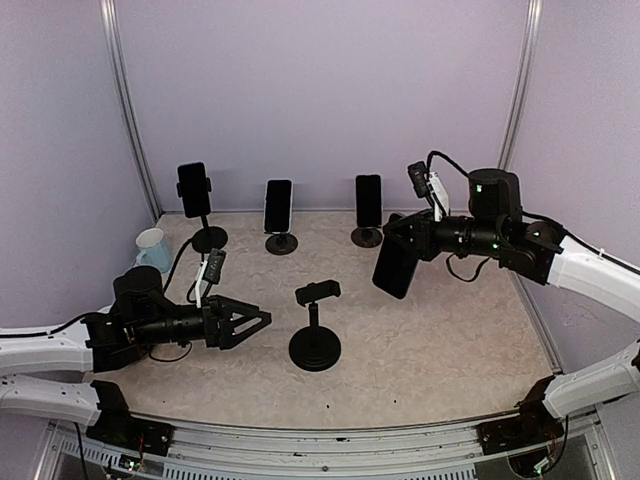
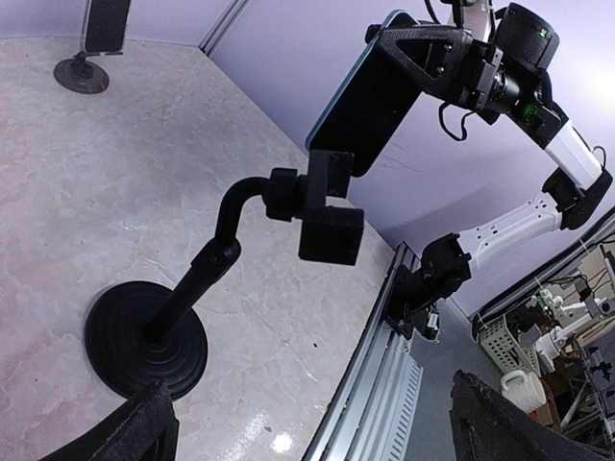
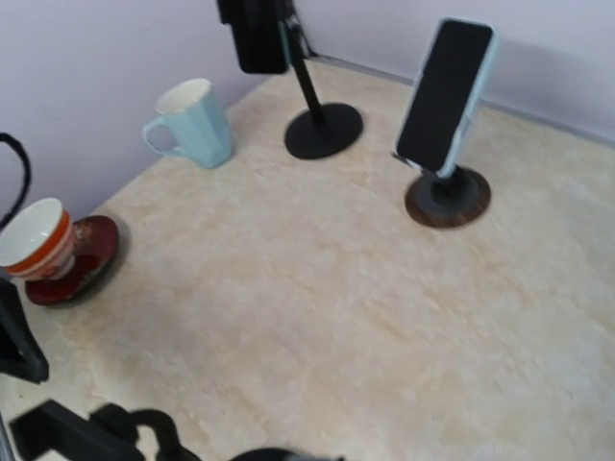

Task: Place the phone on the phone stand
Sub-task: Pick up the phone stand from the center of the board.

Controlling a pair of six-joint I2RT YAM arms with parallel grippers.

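Observation:
The empty phone stand (image 1: 315, 335) stands mid-table on a round black base, its clamp head (image 1: 318, 291) at the top. In the left wrist view the stand (image 2: 192, 288) rises just ahead of me. My left gripper (image 1: 252, 322) hangs to the left of the base, open, with nothing between its fingers (image 2: 135, 432). My right gripper (image 1: 404, 238) hangs above and to the right of the stand, shut on the top of a dark phone (image 1: 395, 270). That phone (image 2: 365, 101) tilts down toward the clamp without touching it. The right wrist view shows neither its fingers nor the phone.
Three other stands hold phones along the back wall (image 1: 194, 190) (image 1: 278, 205) (image 1: 368, 200). A pale blue mug (image 1: 152, 250) sits back left, and a red-banded cup on a saucer (image 3: 38, 245) stands near it. The table's metal front rail (image 2: 384, 384) runs close by.

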